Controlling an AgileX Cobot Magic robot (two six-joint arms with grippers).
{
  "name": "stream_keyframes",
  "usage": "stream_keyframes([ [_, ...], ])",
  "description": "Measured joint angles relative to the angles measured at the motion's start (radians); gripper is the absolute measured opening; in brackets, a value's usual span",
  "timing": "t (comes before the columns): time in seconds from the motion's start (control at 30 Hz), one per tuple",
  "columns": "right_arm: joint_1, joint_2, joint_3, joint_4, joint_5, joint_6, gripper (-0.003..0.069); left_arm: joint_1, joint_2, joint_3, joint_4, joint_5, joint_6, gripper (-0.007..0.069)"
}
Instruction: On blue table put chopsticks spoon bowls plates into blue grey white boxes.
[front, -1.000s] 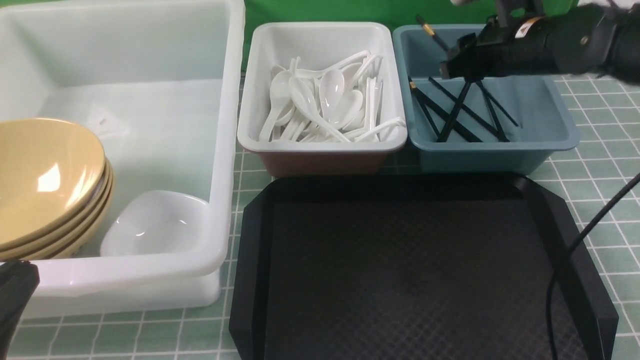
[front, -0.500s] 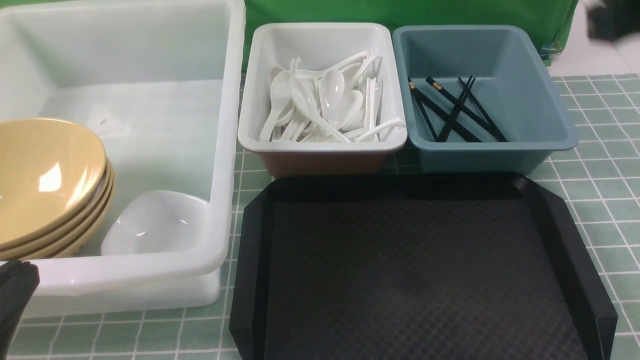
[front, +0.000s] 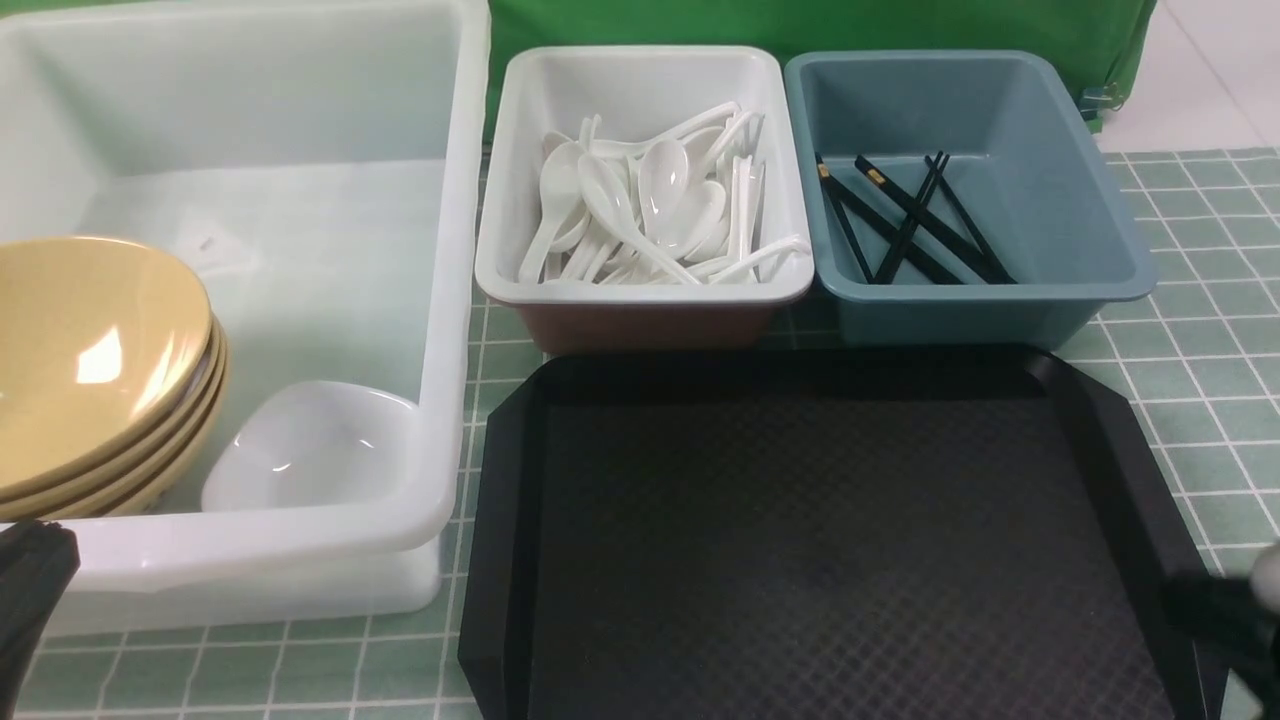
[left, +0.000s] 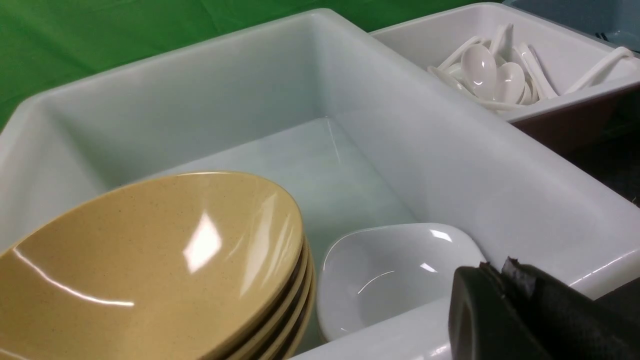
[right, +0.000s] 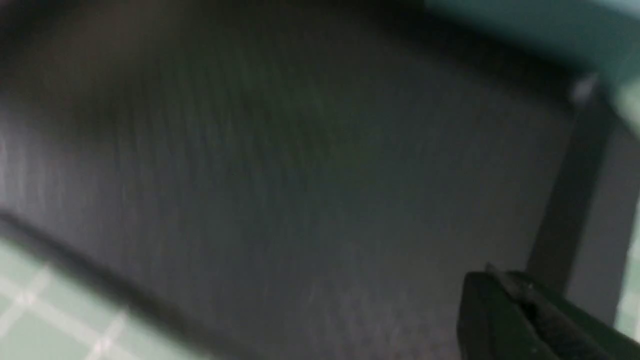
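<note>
Everything the task names sits in a box already, and taking the black tray as the landmark makes the layout plain. On the far side of the tray stand the two small boxes: the blue-grey box, holding the chopsticks, which lie crossed with their long axes running mostly away from the tray, and beside it the white box, heaped with spoons. To the tray's left on the counter stands the large translucent tub, with the stacked tan bowls leaning in it and a small white plate next to them. The tray itself shows nothing on its surface in the front view. The left gripper is clenched and empty, just outside the tub's near wall; the right gripper is likewise clenched on nothing, low over the tray's near right corner, though that view is blurred. I judge no piece remains to pick, so neither arm has a target; the left is nearer the tub, the right nearer the chopsticks.
</note>
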Motion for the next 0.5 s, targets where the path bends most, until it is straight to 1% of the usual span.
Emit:
stream_keyframes([
  [0.1, 0.000, -0.016, 0.074, 0.000, -0.034, -0.002, 0.0038, 0.000, 0.000, 0.000, 0.000, -0.001, 0.000, 0.0004],
  [0.2, -0.004, -0.090, 0.167, 0.000, -0.180, 0.000, 0.0038, 0.000, 0.000, 0.000, -0.005, -0.001, 0.000, 0.0004],
  [0.23, -0.005, -0.097, 0.174, 0.000, -0.193, -0.001, 0.0038, 0.000, 0.000, 0.000, -0.006, -0.001, 0.000, 0.0004],
  [0.27, -0.013, -0.156, 0.237, 0.000, -0.298, 0.014, 0.0038, 0.000, 0.000, 0.000, -0.007, 0.000, 0.000, 0.0004],
  [0.33, -0.029, -0.256, 0.294, 0.002, -0.444, 0.041, 0.0038, 0.000, 0.000, 0.000, -0.007, 0.000, 0.000, 0.0004],
  [0.37, -0.033, -0.277, 0.296, 0.004, -0.465, 0.047, 0.0038, 0.000, 0.000, 0.000, -0.007, 0.000, 0.000, 0.0004],
  [0.4, -0.053, -0.369, 0.304, 0.009, -0.517, 0.058, 0.0038, 0.000, 0.000, 0.000, -0.009, 0.000, 0.000, 0.0004],
  [0.5, -0.093, -0.486, 0.304, 0.011, -0.539, 0.063, 0.0038, 0.000, 0.000, 0.000, -0.011, 0.000, 0.000, 0.0004],
])
